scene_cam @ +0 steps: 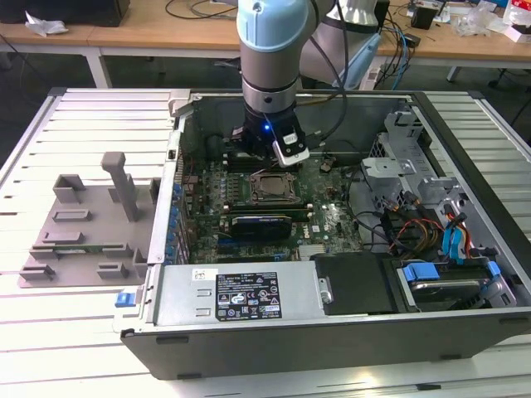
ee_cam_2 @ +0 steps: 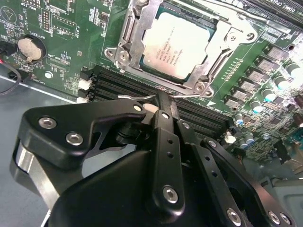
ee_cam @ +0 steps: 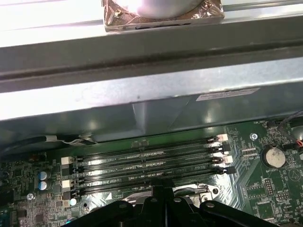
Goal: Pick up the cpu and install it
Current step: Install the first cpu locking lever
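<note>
Arm [scene_cam: 270, 50]: one grey-and-silver jointed arm, lower segment hanging near vertical, wrist pointing straight down. A blue light glows on the wrist, and a small white-edged module is fixed to its side, toward the exterior view's right.

Gripper [ee_cam_2: 161, 100]: black linkage type with bolted plates, seen from behind in the second wrist view; the two fingers [ee_cam_2: 166, 116] are drawn together into one narrow stem with no gap between them. Nothing is held between the tips.

Print on the cpu [ee_cam_2: 177, 45] and case label [scene_cam: 248, 295] is illegible.
</note>
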Controlling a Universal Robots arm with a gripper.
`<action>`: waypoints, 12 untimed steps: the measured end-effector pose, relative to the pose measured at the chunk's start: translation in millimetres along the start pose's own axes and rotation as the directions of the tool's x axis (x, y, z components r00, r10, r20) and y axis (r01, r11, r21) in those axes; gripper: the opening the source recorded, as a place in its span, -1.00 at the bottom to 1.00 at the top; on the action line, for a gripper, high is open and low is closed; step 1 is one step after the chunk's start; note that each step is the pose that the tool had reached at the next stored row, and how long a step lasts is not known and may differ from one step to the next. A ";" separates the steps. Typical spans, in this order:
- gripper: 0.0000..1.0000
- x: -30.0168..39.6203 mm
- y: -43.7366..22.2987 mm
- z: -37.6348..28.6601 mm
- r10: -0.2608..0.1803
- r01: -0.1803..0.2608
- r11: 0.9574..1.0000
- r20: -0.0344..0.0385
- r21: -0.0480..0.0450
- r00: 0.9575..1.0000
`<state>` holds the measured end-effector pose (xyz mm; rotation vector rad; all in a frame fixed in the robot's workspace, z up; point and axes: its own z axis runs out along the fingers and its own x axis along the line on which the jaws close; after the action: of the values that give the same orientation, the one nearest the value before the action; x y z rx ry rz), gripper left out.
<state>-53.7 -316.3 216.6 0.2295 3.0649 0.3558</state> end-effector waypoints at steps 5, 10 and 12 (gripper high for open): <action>-0.79 -0.6 0.1 0.2 0.000 0.000 1.000 0.000 0.000 1.000; -0.79 -1.9 2.1 1.3 0.000 0.000 1.000 0.000 0.002 1.000; -0.79 -1.9 4.3 2.0 0.000 0.000 1.000 0.000 0.003 1.000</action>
<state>-51.1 -312.1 215.8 0.2293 3.0653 0.3514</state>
